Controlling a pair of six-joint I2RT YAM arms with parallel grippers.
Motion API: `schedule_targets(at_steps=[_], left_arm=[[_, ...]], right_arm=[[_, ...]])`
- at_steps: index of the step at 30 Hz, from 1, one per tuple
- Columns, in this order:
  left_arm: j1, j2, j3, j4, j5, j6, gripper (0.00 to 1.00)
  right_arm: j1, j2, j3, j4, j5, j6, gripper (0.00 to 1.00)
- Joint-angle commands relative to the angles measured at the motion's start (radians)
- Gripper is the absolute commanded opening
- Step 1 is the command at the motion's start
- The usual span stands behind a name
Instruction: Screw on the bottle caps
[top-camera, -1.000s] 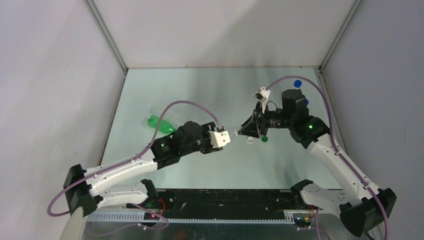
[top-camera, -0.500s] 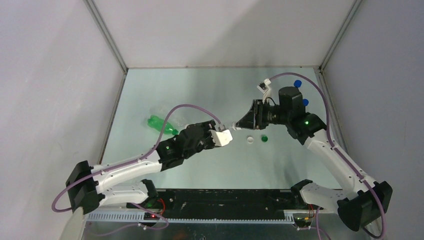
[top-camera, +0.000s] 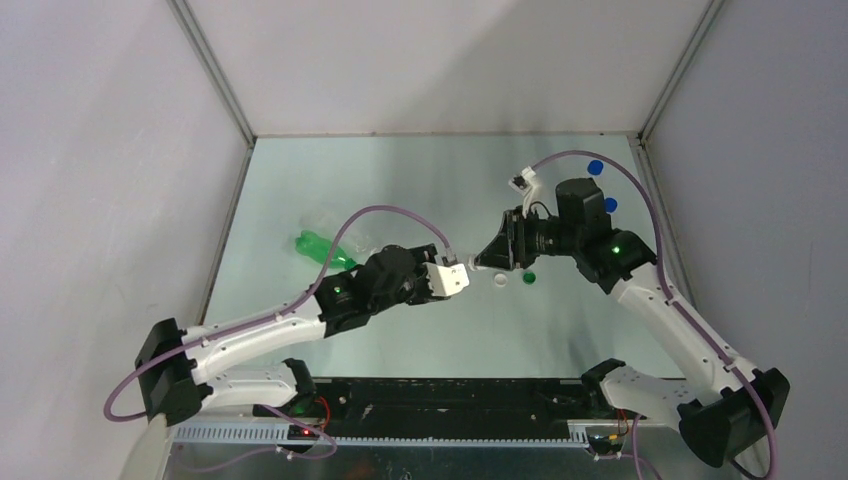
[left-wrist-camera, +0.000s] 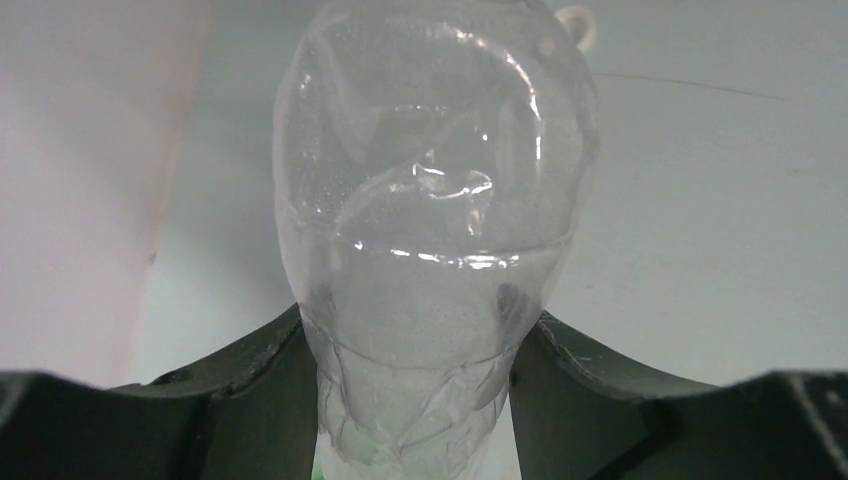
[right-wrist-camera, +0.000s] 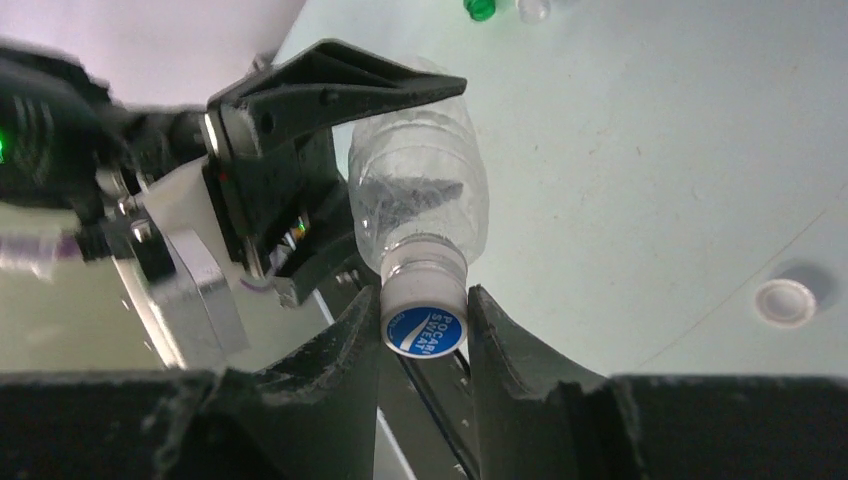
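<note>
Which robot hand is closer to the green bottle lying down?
Left. The left gripper, holding a clear bottle, sits just right of the green bottle; the right gripper is farther right, pinching that clear bottle's cap.

From above, you have even, diffuse light: the pale surface (top-camera: 400, 180) is bright, with only faint, soft shadows beneath the arms. On your left wrist camera the clear bottle (left-wrist-camera: 430, 230) sits so near that it looks soft, streaked with small white glints. Everything behind it is blurred. On your right wrist camera the printed cap (right-wrist-camera: 425, 331) is sharp, the left edge smears, and the loose white cap (right-wrist-camera: 785, 302) casts a soft shadow.
</note>
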Motion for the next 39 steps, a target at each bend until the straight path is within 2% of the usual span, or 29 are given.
schedule_targets(at_steps=[1,6,12,16,26,34,38,39], left_arm=[[-0.018,-0.035,0.171,-0.027,0.337,-0.071,0.48],[0.030,-0.032,0.226,-0.176,0.497,-0.124,0.46],[0.092,-0.017,0.237,-0.167,0.664,-0.211,0.46],[0.111,0.024,0.295,-0.213,0.761,-0.199,0.46],[0.120,0.090,0.422,-0.382,0.819,-0.141,0.46],[0.125,0.093,0.388,-0.287,0.868,-0.219,0.44],[0.125,0.066,0.360,-0.216,0.818,-0.246,0.43],[0.123,0.060,0.353,-0.202,0.776,-0.247,0.42]], right_arm=[[0.036,-0.021,0.008,-0.085,-0.109,-0.331,0.01],[0.053,-0.069,0.008,-0.095,-0.169,-0.518,0.00],[0.091,-0.082,0.007,-0.100,-0.271,-0.680,0.00],[0.106,-0.079,0.013,-0.102,-0.288,-0.778,0.00],[0.138,-0.074,0.047,-0.245,-0.219,-0.984,0.00],[0.163,-0.054,0.046,-0.268,-0.180,-1.049,0.00],[0.173,-0.037,0.047,-0.250,-0.168,-1.017,0.00],[0.173,-0.033,0.047,-0.229,-0.161,-0.967,0.00]])
